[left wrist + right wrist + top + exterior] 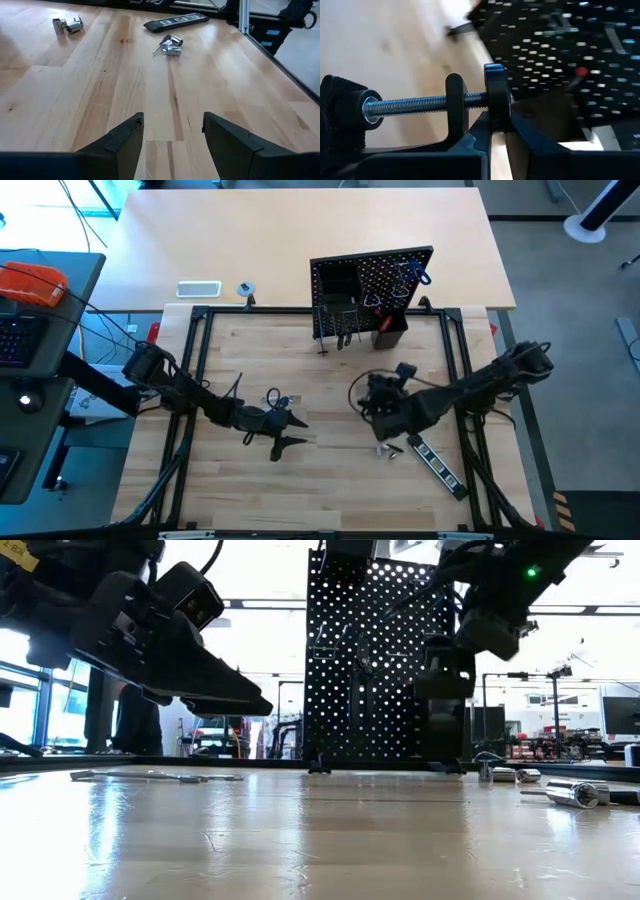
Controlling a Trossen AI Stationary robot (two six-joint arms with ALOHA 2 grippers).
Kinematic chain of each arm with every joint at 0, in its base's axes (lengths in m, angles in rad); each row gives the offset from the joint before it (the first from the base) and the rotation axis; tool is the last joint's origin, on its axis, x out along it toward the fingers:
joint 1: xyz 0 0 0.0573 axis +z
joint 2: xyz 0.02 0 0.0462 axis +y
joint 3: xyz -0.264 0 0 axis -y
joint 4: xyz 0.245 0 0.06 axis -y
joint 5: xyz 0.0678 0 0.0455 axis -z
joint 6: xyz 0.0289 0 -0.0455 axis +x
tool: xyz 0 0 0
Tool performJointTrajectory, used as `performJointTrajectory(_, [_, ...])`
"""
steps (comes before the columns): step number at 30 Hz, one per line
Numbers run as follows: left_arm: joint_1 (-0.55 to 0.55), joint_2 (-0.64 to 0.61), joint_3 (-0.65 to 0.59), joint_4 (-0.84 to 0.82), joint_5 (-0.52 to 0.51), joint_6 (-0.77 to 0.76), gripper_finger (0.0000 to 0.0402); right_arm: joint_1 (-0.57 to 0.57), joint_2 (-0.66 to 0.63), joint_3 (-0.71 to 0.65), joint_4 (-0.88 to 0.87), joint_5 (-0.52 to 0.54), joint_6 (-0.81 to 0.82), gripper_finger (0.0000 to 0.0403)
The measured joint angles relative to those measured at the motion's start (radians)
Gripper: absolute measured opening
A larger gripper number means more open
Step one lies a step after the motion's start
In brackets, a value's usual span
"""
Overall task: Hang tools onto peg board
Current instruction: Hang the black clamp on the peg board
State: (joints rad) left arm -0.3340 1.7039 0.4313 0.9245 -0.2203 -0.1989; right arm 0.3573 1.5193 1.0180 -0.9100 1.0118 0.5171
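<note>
The black peg board (370, 285) stands upright at the table's far side, with blue-handled scissors, a red-handled screwdriver (385, 320) and dark tools hanging on its front. My right gripper (378, 405) is in front of it, above the table, shut on the black clamp (455, 105). My left gripper (285, 432) is open and empty, low over the table's middle left; it also shows in the left wrist view (172, 135). A black striped bar (435, 460) and small silver sockets (388, 448) lie on the table near the right arm. My right gripper pinches the clamp between its two fingers (470, 142) at the screw's pad end (495, 100). The threaded screw (420, 105) lies across the fingers, with its black knob (342, 110) sticking out to one side. The clamp is lifted clear of the table, facing the peg board.
A small dark tool (275, 398) lies just beyond my left gripper. More silver sockets (67, 24) lie on the wood. A black frame (200, 380) runs round the work area. A white flat rectangle (198, 289) and a small tape roll (246, 288) lie behind it.
</note>
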Motion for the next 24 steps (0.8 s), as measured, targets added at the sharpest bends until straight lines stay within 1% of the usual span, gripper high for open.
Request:
performJointTrajectory(4, [0.0,0.0,0.0,-0.022,-0.021,0.018,0.02,-0.061,-0.07,0.0,0.006,0.048,-0.073,0.0023])
performJointTrajectory(8, [0.002,0.0,0.0,-0.049,-0.054,0.037,0.02,-0.119,-0.136,0.0,0.067,0.086,-0.197,0.0023])
performJointTrajectory(16, [0.036,0.0,0.0,-0.073,-0.062,0.078,0.02,-0.206,-0.237,0.0,0.266,0.091,-0.477,0.0023])
performJointTrajectory(20, [0.054,0.0,0.0,-0.076,-0.061,0.097,0.02,-0.231,-0.271,0.0,0.332,0.083,-0.564,0.0023])
performJointTrajectory(24, [0.067,0.0,0.0,-0.093,-0.059,0.097,0.02,-0.251,-0.31,0.0,0.35,0.082,-0.619,0.0023])
